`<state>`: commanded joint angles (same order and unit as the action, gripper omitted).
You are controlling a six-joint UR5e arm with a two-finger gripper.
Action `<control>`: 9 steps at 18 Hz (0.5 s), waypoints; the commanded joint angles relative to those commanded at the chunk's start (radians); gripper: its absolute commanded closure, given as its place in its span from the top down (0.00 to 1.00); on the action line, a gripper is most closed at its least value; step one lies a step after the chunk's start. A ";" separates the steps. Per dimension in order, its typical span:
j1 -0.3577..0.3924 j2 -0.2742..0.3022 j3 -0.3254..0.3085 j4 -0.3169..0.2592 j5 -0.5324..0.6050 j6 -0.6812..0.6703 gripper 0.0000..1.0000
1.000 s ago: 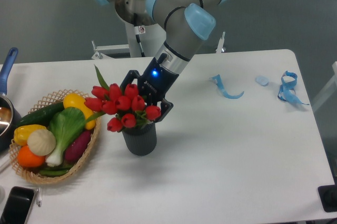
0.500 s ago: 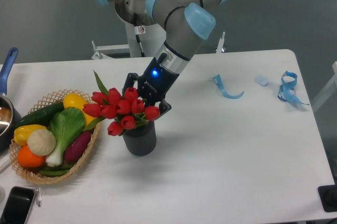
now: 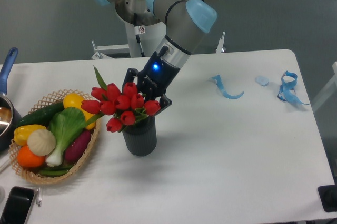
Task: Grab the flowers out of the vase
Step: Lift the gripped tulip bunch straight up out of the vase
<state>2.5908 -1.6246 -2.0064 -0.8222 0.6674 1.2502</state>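
Observation:
The flowers [image 3: 120, 105], a bunch of red tulips with green leaves, sit in the mouth of the dark grey ribbed vase [image 3: 139, 137] near the middle left of the table. The bunch leans left and is wider than the vase. My gripper [image 3: 146, 98] comes down from behind and to the right, directly against the back of the bunch. Its fingers are mostly hidden by the blooms; they look closed around the stems.
A wicker basket [image 3: 84, 156] of vegetables stands just left of the vase. A pot with a blue handle [image 3: 7, 66] is at the left edge. A phone [image 3: 16, 205] lies at the front left. Blue ribbon pieces [image 3: 225, 88] lie at the right back.
The gripper and the bunch have shifted slightly up; the tulips stand a little higher in the vase mouth. The vase has not moved.

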 joint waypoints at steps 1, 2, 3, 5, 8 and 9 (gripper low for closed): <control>0.012 0.012 0.000 -0.002 -0.008 -0.009 0.55; 0.021 0.023 0.003 -0.002 -0.018 -0.026 0.55; 0.029 0.031 0.008 0.000 -0.032 -0.046 0.55; 0.046 0.043 0.023 0.000 -0.069 -0.080 0.55; 0.071 0.052 0.041 0.000 -0.114 -0.138 0.55; 0.072 0.055 0.044 0.000 -0.117 -0.155 0.55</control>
<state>2.6630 -1.5693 -1.9620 -0.8222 0.5507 1.0954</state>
